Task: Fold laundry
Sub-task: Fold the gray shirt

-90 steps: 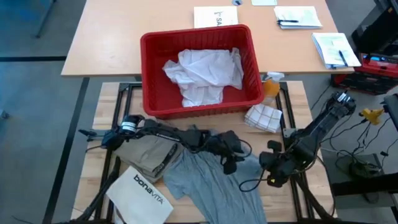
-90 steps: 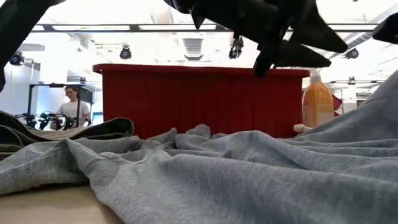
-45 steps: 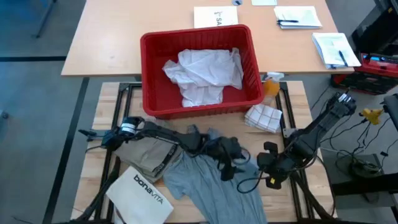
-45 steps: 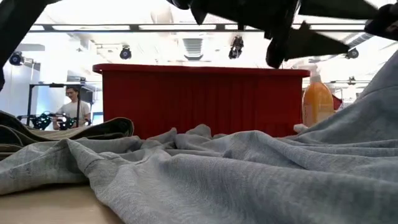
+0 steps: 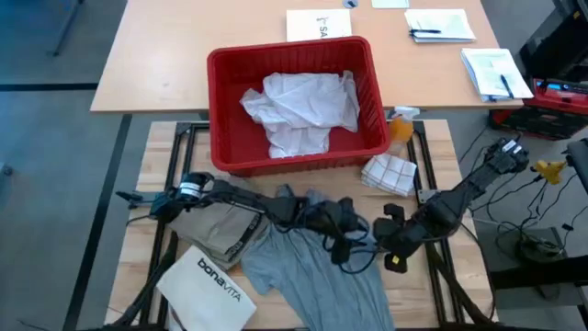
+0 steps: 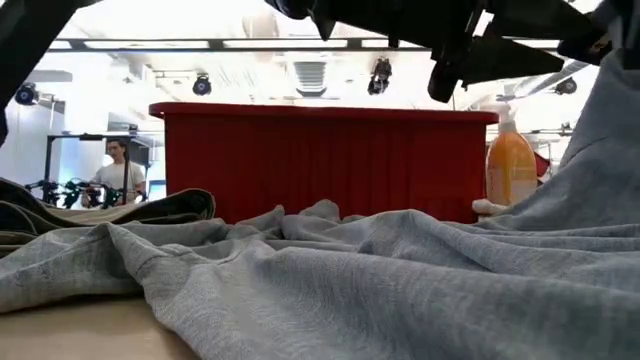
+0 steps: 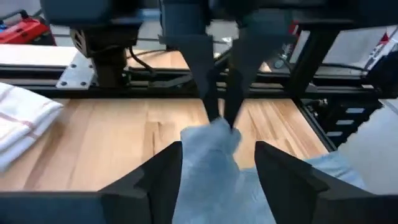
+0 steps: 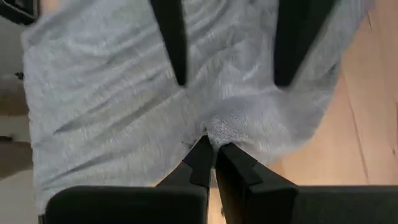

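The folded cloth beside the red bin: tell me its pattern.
White cloth with a thin checked grid, clearest in the high view.

The wooden desk point(image 5: 161, 138) carries a red basket point(image 5: 225, 69) at twelve o'clock. A grey T-shirt point(image 5: 308, 276) lies at six. A khaki piece point(image 5: 211, 230) and white bag point(image 5: 207, 285) lie at eight.

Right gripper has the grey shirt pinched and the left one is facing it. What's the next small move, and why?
Probably close the left gripper on the grey T-shirt. Its fingers stand open on either side of the raised bunch of cloth that the right gripper is shut on, so it could take a second hold there.
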Controlling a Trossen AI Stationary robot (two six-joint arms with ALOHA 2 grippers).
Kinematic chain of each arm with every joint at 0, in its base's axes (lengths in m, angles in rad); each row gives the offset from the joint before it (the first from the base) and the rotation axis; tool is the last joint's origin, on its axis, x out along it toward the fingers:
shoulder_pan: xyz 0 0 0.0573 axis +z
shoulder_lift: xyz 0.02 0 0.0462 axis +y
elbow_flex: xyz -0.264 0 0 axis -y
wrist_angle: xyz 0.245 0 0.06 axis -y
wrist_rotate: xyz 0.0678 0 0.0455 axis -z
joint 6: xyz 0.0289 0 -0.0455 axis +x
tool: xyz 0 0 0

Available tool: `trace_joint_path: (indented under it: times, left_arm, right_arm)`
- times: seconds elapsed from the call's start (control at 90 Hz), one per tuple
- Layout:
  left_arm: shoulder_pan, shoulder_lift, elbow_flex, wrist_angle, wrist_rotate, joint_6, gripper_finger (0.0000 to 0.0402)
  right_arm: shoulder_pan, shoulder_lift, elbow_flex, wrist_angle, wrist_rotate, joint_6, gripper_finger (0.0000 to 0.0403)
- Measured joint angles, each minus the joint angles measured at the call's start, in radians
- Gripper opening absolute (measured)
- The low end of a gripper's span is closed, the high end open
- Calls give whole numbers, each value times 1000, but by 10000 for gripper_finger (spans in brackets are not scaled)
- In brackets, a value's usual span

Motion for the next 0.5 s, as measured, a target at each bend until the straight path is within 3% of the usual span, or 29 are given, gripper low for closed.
trace_joint_path:
  times: [0.233, 0.5]
  left_arm:
    - [7, 5, -3, -19, -14, -7, 146]
    - [9, 14, -2, -42, -35, 0, 188]
  right_arm:
    - [-57, 0, 0, 82, 37, -73, 0]
    - [-93, -10, 1, 109, 49, -114, 0]
